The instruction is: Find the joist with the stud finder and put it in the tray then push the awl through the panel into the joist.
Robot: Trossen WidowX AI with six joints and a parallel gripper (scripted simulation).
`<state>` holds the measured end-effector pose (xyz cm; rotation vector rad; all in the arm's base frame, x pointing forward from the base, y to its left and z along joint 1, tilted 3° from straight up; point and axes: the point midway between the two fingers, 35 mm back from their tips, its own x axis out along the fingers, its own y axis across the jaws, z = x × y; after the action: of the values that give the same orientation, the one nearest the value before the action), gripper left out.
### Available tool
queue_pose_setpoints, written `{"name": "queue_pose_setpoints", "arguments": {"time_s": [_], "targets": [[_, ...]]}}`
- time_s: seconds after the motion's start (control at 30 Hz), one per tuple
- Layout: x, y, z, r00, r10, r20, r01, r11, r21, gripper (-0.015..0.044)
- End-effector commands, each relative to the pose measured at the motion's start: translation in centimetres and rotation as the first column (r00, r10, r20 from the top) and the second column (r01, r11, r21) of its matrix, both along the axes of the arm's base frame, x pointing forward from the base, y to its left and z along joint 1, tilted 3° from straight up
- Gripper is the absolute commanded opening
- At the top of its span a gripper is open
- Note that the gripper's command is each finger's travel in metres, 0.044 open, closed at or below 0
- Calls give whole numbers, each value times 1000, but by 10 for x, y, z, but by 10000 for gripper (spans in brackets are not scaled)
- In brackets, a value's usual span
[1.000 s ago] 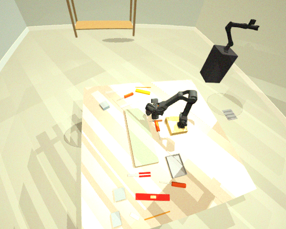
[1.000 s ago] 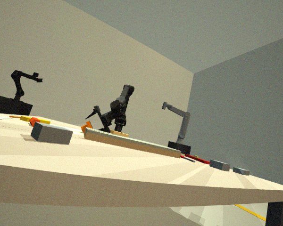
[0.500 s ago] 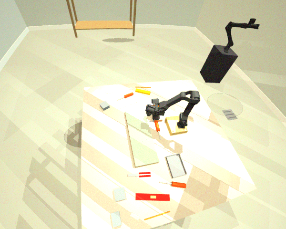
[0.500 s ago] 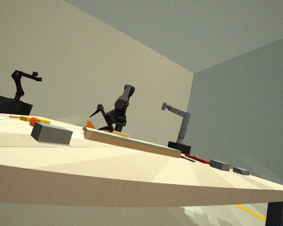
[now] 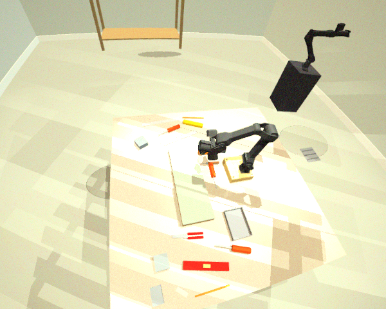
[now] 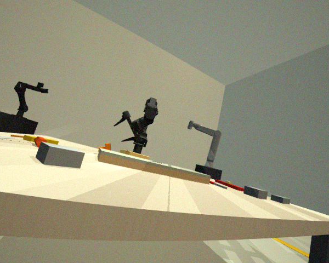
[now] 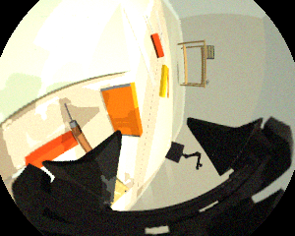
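Note:
The orange stud finder (image 6: 108, 146) (image 7: 122, 112) rests on the table beyond the panel's end, mostly hidden under the arm in the top view. My gripper (image 6: 118, 132) (image 7: 155, 127) is wide open and empty, a little above it. The awl (image 7: 79, 134), with a brown handle and thin metal shaft, lies beside the stud finder; in the top view its handle (image 5: 213, 162) shows just below the gripper. The pale green floor panel (image 5: 195, 199) (image 6: 156, 167) lies flat; no hole can be made out. The grey tray (image 5: 246, 222) has no tool in it.
A red-orange handled tool (image 5: 211, 170) (image 7: 51, 147) lies close to the awl. An orange screwdriver (image 5: 241, 249), red pliers (image 5: 195, 237) and a red level (image 5: 193, 265) lie near the tray side. A yellow piece (image 5: 192, 123) and a grey block (image 5: 141, 142) (image 6: 61, 155) lie beyond the panel.

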<state>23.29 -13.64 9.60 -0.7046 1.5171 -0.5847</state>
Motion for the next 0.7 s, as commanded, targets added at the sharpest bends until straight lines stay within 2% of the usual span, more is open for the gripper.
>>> {"name": "queue_pose_setpoints", "arguments": {"time_s": [0.0,0.5,0.57,0.67], "targets": [[-2,-1,-3,1000,2,-16,-2,1000,2,440],[-2,-1,-3,1000,2,-16,-2,1000,2,440],[-2,-3,-5,997,31,-66,-29,999,32,440],[-1,-13,-14,954,181,-241,-140,974,178,440]]}}
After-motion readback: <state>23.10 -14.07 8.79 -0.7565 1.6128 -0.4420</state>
